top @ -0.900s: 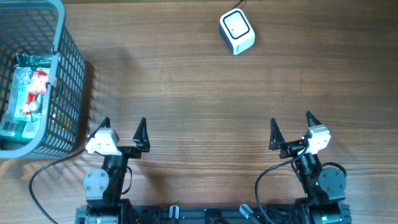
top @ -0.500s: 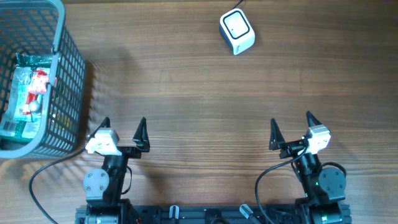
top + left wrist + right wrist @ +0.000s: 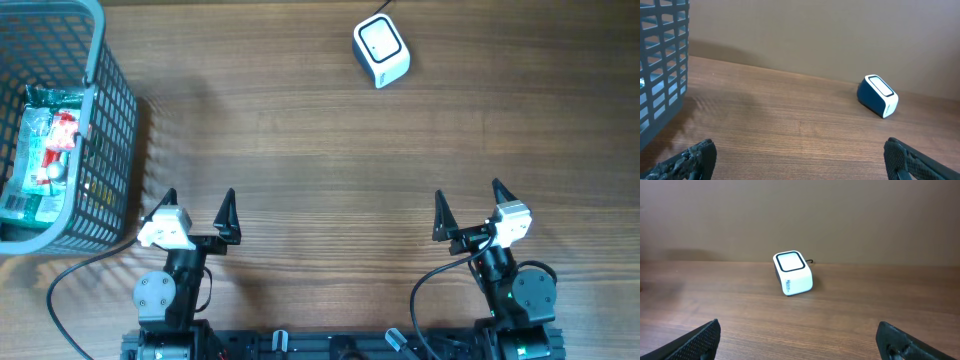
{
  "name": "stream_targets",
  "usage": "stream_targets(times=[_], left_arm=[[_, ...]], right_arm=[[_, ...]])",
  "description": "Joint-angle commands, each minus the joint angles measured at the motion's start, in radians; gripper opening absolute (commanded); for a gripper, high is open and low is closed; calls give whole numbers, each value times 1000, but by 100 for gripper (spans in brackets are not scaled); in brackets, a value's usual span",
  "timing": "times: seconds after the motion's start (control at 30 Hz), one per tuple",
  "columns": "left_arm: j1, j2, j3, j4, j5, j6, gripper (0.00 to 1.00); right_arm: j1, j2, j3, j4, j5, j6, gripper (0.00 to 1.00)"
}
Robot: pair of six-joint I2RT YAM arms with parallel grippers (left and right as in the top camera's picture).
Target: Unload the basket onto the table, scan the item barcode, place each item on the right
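A green and red packaged item (image 3: 48,150) lies inside the grey mesh basket (image 3: 110,130) at the far left. The white barcode scanner (image 3: 381,52) sits at the back of the table, also seen in the left wrist view as the scanner (image 3: 878,95) and in the right wrist view as the scanner (image 3: 792,272). My left gripper (image 3: 198,210) stands open near the front edge, just right of the basket, nothing between its fingers. My right gripper (image 3: 468,208) is open too, at the front right, holding nothing. In the wrist views both grippers (image 3: 800,160) (image 3: 802,340) show wide-spread fingers over bare wood.
The basket wall (image 3: 662,65) rises close on the left of my left gripper. A black cable (image 3: 70,290) loops by the left arm's base. A cord leads off the scanner toward the back edge.
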Motion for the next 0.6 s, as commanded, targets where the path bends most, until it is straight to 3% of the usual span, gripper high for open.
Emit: stream_targets(times=[0.0,0.57], left_arm=[[7,-5,-2,-10,-6,20,100],[7,-5,-2,-10,-6,20,100]], right_arm=[[-5,-4,-1,6,-2,-9,100],[-5,-4,-1,6,-2,-9,100]])
